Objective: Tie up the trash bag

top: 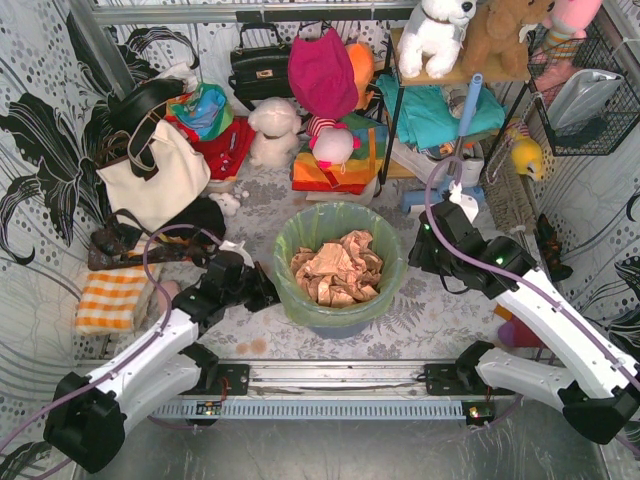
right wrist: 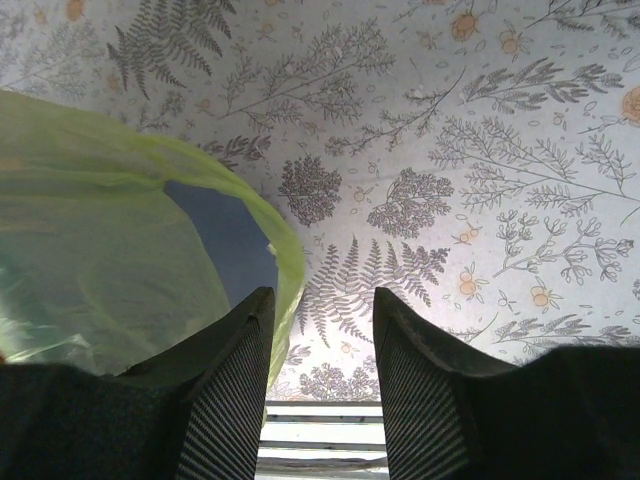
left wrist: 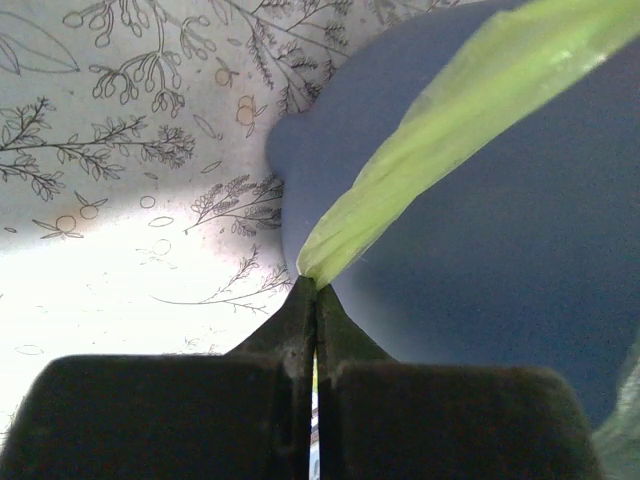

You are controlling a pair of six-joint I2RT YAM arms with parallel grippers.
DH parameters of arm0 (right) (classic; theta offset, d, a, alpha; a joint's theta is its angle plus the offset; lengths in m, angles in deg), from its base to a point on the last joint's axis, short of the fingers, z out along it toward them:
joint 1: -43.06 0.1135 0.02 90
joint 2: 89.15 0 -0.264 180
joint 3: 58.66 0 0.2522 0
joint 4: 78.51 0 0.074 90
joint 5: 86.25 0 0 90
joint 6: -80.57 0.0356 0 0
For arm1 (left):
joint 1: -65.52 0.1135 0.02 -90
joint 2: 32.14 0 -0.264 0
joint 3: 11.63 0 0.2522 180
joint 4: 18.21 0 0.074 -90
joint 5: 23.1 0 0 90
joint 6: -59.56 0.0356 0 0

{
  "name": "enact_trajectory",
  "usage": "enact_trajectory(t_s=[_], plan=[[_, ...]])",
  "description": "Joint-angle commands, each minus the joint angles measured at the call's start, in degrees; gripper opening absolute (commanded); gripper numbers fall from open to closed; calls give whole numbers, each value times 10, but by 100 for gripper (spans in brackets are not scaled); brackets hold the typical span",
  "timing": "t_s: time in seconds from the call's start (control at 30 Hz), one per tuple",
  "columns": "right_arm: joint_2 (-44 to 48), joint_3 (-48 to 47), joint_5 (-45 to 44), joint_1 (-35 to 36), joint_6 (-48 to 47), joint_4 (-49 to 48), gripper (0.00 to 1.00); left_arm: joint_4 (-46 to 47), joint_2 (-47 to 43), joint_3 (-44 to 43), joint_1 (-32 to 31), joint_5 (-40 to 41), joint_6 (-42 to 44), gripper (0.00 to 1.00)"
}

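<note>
The trash bag point(top: 340, 228), thin light-green plastic, lines a round blue-grey bin point(top: 335, 322) at the table's middle, with crumpled tan paper point(top: 338, 268) inside. My left gripper point(top: 268, 292) sits at the bin's left side. In the left wrist view it is shut point(left wrist: 316, 285) on a stretched strip of the trash bag point(left wrist: 450, 130), pulled taut across the bin's wall point(left wrist: 480, 270). My right gripper point(top: 420, 250) hangs at the bin's right side. Its jaws stand open point(right wrist: 322, 305), the bag's rim point(right wrist: 285, 250) showing between them, just by the left finger point(right wrist: 240, 370).
Behind the bin lie a cream tote bag point(top: 155, 175), a black handbag point(top: 258, 68), soft toys point(top: 275, 130) and folded cloths. An orange checked cloth point(top: 112, 298) lies at the left. A shelf point(top: 440, 75) with plush animals stands back right, and a wire basket point(top: 585, 95) hangs at the right.
</note>
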Motion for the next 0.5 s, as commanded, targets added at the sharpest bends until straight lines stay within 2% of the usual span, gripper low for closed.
enact_trajectory(t_s=[0.0, 0.23, 0.47], plan=[[15, 39, 32, -12, 3, -49, 45, -27, -2, -36, 0, 15, 24, 0], [23, 105, 161, -60, 3, -146, 46, -36, 3, -49, 0, 15, 29, 0], [20, 158, 206, -87, 10, -196, 42, -40, 4, -58, 0, 17, 29, 0]])
